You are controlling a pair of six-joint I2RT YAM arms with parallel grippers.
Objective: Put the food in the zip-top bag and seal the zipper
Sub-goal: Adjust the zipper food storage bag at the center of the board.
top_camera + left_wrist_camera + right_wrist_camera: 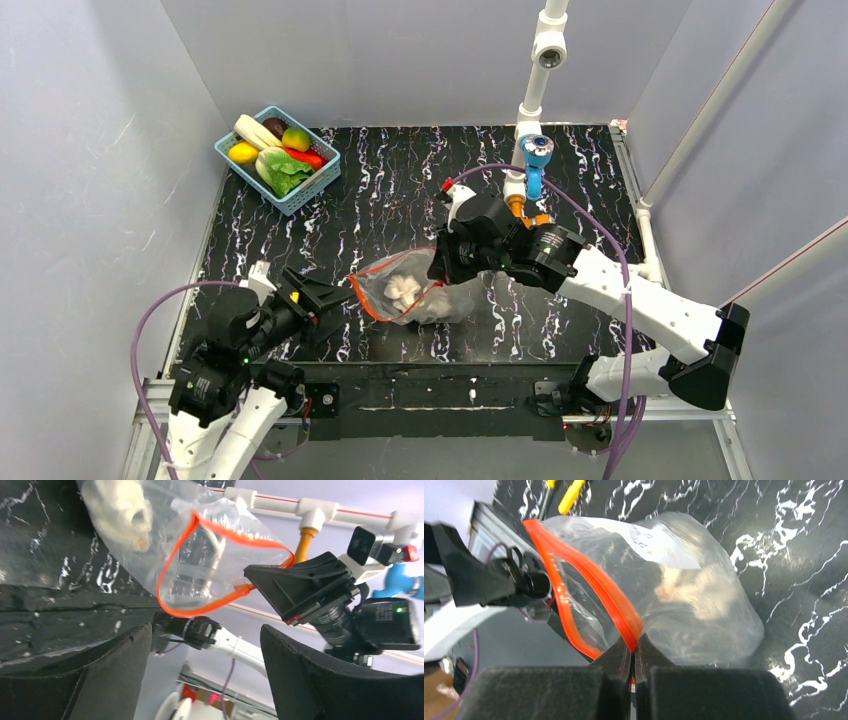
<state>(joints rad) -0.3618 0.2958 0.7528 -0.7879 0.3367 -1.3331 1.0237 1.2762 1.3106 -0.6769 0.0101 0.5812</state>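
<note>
While my right gripper (634, 647) is pinched tight on the zipper (594, 587), fingertips meeting on the red strip at one end of the mouth, my left gripper (205, 630) stands with its fingers spread wide and nothing between them, just short of the opening.

Between my two hands hangs the zip-top bag (455, 300), near the middle of the table and a little toward my side. Its mouth is unsealed, the red strip gaping in a loop. That mouth faces my left hand and the closed bottom points away to my right, so the long axis runs across the table, left to right, slightly slanted. The body of the bag hangs above the surface. Inside it sits the white garlic piece (403, 290), back from the mouth.

Under it all is the table (560, 180), black with white marble veins. In its far left corner sits a blue basket (300, 195), well apart from the bag, with the green lettuce (287, 170) in it among other toy foods. Pale grey walls (90, 150) close the space on three sides, and a white pipe post (535, 80) rises at the far edge.
</note>
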